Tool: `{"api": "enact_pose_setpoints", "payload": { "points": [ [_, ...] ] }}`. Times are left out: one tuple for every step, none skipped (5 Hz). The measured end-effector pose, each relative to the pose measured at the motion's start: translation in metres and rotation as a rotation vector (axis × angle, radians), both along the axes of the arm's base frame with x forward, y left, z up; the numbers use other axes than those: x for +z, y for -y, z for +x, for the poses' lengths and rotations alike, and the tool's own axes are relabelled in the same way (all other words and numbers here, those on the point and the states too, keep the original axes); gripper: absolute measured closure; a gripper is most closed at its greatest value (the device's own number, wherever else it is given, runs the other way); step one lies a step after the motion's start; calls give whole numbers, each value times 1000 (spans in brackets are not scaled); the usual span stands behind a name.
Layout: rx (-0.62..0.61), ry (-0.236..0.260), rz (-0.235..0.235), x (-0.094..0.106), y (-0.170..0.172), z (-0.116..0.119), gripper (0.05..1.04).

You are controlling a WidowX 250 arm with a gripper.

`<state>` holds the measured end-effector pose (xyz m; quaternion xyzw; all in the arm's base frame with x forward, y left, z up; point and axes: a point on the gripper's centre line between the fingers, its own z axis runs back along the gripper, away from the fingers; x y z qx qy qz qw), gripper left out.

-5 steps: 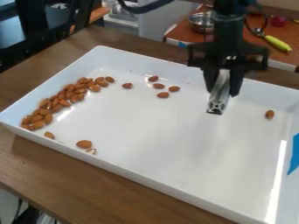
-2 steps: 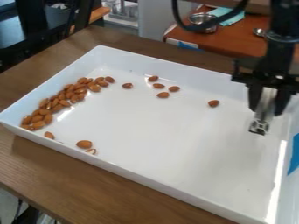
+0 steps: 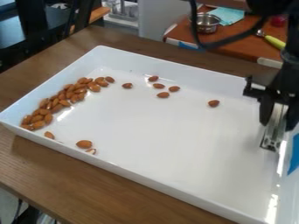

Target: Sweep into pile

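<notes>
Across the desk (image 3: 58, 175) lies a white tray (image 3: 146, 181), loose almonds (image 3: 84, 144) near its front wall. At its right end, the gripper (image 3: 277, 126) is clamped on a metal bar (image 3: 271, 141); leftward stretches the main almond pile (image 3: 56, 103), with stragglers (image 3: 158, 85) toward the back.

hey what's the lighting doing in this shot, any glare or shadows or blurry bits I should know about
Camera view: bright glare streaks down the right side of the white tray, with smaller glints by the almond pile; soft shadow on the wooden table below the tray's near edge; almonds readable, background softer, including the metal bowl.
</notes>
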<state>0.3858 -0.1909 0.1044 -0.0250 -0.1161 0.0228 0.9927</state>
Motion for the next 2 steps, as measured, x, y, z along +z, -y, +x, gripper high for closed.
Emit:
{"api": "enact_pose_setpoints", "payload": {
  "points": [
    [1,-11,20,-17,3,2,705],
    [2,-19,33,-23,2,3,705]
  ]
}}
